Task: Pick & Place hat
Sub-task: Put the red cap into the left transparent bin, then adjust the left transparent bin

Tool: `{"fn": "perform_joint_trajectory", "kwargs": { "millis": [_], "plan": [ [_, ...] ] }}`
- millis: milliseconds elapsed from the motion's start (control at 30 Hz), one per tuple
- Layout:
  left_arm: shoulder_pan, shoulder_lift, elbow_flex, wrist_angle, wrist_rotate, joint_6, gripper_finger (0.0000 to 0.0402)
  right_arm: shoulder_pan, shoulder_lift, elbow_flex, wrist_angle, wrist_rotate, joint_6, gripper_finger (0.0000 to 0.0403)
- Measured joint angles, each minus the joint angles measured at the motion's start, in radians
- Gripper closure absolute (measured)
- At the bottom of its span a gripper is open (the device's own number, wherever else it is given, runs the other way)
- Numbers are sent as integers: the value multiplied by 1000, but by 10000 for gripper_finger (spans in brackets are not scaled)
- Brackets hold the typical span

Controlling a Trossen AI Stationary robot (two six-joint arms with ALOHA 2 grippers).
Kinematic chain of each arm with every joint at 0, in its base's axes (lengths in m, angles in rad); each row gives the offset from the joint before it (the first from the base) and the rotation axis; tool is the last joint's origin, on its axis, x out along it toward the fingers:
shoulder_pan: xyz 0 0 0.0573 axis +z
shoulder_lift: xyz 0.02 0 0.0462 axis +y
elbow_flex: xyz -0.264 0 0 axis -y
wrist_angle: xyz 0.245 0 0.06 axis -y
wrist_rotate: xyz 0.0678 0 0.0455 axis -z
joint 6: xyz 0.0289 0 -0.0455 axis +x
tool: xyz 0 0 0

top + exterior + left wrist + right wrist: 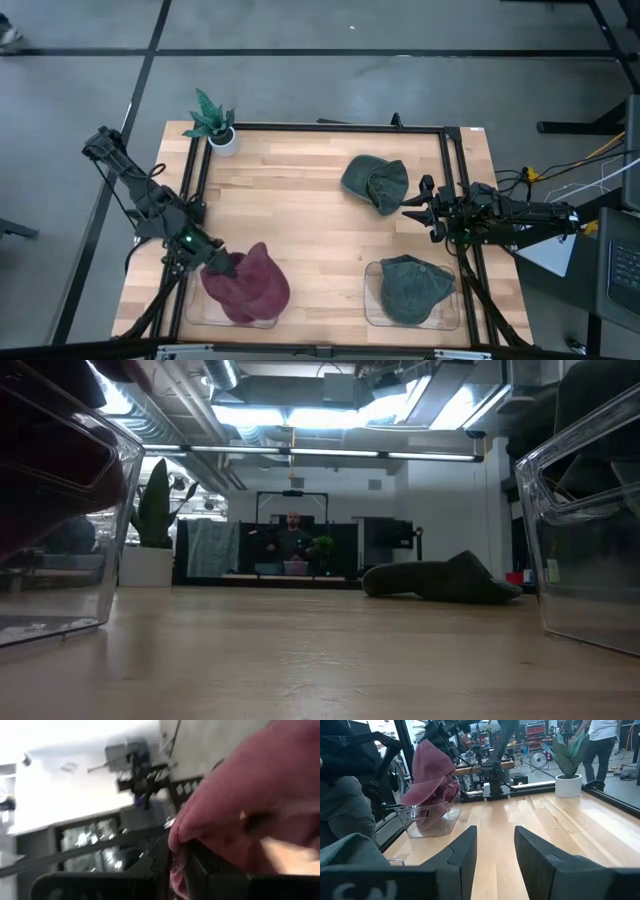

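Observation:
A maroon hat (248, 284) hangs from my left gripper (217, 264) over the clear tray (262, 322) at the table's near left. The right wrist view shows this hat (431, 772) reaching down into that tray (407, 827). My right gripper (412, 209) is open and empty near the table's right side, beside a dark green hat (375, 182) that lies flat on the wood (440, 580). A second green hat (415, 288) sits in the near right tray (371, 303). My left gripper is shut on the maroon hat, with a bunched edge of its cloth (176, 851) pinched between the two fingers (200, 865). The fingers come slanting down from the table's far left. The hat hangs below them, its lower part (434, 815) inside the clear tray.
A potted plant (214, 122) stands at the far left corner. A black frame rail (320, 128) runs round the table. Bare wood (310, 230) lies between the trays and the loose green hat. People show in the room behind (292, 540).

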Motion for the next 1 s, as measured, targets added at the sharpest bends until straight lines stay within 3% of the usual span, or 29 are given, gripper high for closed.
{"fn": "perform_joint_trajectory", "kwargs": {
  "millis": [133,333,700,1000],
  "plan": [
    [-43,-58,-30,-105,28,-62,377,0,0,0,0,0,-1,271],
    [-71,-93,-71,-130,34,-91,374,0,0,0,0,0,0,271],
    [-67,-140,-112,-75,33,-347,269,0,0,0,0,0,0,271],
    [-22,-228,-112,-127,-192,-299,193,0,0,0,0,0,-2,271]
  ]
}}
